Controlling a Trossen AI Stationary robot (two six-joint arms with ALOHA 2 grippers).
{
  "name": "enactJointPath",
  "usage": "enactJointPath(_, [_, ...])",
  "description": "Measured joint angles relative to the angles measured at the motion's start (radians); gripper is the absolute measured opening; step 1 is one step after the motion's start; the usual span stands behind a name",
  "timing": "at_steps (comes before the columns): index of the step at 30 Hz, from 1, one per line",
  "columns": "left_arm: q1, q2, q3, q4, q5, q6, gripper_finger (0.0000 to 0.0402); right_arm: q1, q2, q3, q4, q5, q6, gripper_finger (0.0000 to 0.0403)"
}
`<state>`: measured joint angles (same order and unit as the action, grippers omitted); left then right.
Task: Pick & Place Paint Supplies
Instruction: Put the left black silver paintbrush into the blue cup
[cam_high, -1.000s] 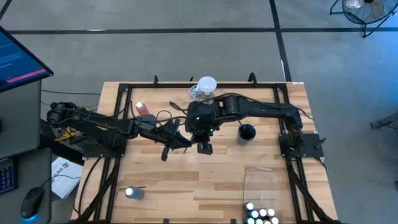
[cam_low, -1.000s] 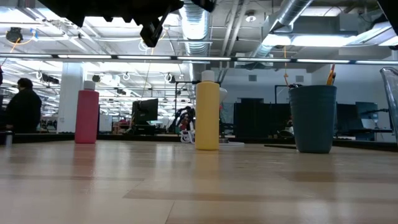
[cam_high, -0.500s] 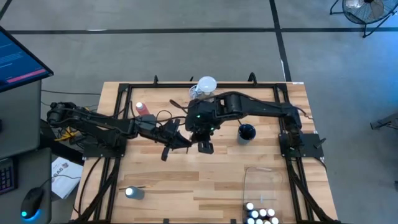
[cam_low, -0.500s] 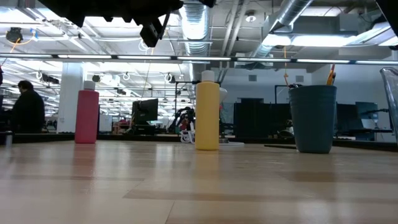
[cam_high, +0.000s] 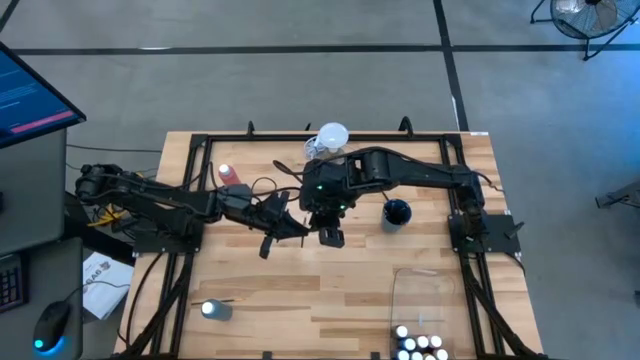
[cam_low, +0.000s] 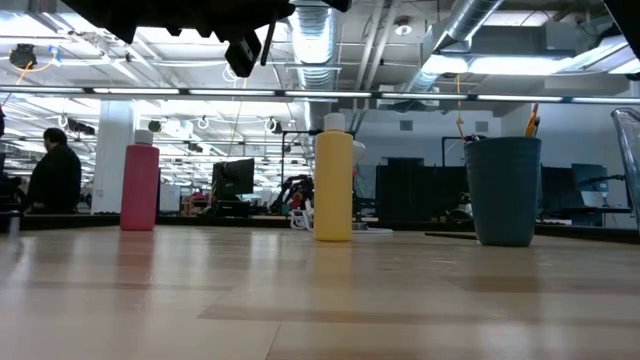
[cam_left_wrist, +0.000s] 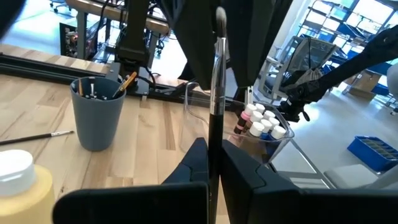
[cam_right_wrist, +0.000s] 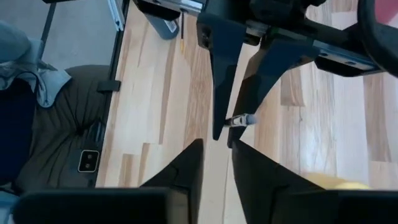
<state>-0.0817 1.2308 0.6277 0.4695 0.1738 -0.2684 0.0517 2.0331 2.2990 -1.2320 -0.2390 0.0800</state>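
there were three tall squeeze bottles, one pink-red (cam_low: 140, 187), one yellow and one grey-blue, one dark cup (cam_high: 397, 213) of brushes, one clear bin (cam_high: 420, 300) of white-capped paint bottles (cam_high: 419, 346), one clear jug (cam_high: 328, 140), and two arms.

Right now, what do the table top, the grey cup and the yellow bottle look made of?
Table top: pale wood planks, satin, grain and seams visible. Grey cup: probably matte plastic, opaque, no shine. Yellow bottle: likely smooth plastic, white cap, slight sheen.

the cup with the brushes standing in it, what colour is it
Grey-blue. The cup shows best in the left wrist view, with brushes standing in it.
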Motion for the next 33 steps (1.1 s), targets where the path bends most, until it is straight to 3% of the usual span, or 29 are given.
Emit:
enactJointPath(15, [0.013, 0.0, 0.0, -0.078, 0.122, -0.018, 0.0, -0.042, 0.0, 0.002, -0.054, 0.0, 0.053, 0.0214])
enactJointPath(21, [0.031, 0.0, 0.0, -0.089, 0.131, -0.021, 0.0, -0.041, 0.0, 0.017, -0.009, -0.02, 0.055, 0.022])
enactJointPath(33, [0.03, 0.0, 0.0, -0.087, 0.137, -0.024, 0.0, -0.048, 0.001, 0.016, 0.054, -0.024, 0.04, 0.019])
